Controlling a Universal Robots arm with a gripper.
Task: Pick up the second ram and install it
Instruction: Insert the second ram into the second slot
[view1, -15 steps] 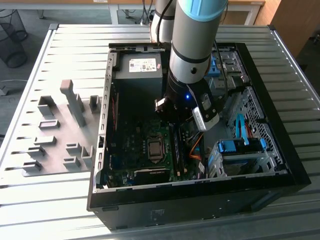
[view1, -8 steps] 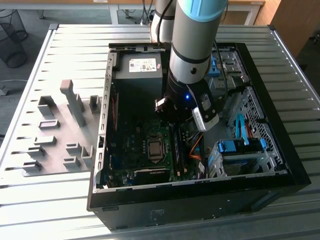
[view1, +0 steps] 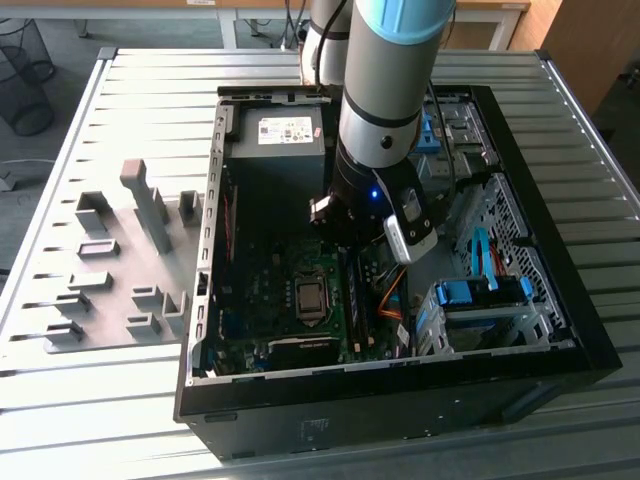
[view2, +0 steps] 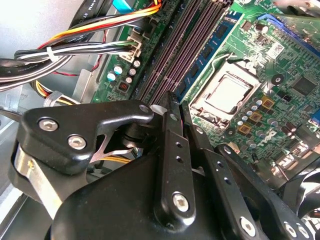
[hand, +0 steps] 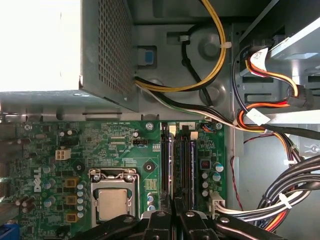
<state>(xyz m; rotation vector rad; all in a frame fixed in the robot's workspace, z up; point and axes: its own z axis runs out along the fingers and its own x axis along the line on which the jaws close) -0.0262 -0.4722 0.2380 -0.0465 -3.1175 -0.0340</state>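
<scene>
Item: end effector (view2: 172, 102), fingers clenched together, pressing above ram (hand: 178, 165) in slot at 3 o'clock of CPU socket (hand: 112, 200). Risk: uneven push leaves ram half-seated.

The memory slots (view1: 352, 300) are partly hidden behind the arm (view1: 385, 120), whose upper part is cut off at twelve o'clock.

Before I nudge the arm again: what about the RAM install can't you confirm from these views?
- Whether the second ram is fully seated: in the second wrist view the stick's near end is hidden behind the gripper.
- The slots' near ends and latches: in the first wrist view the gripper covers them.
- The slot area in the exterior view: the arm blocks its upper end, and the rest is dark and small.
</scene>
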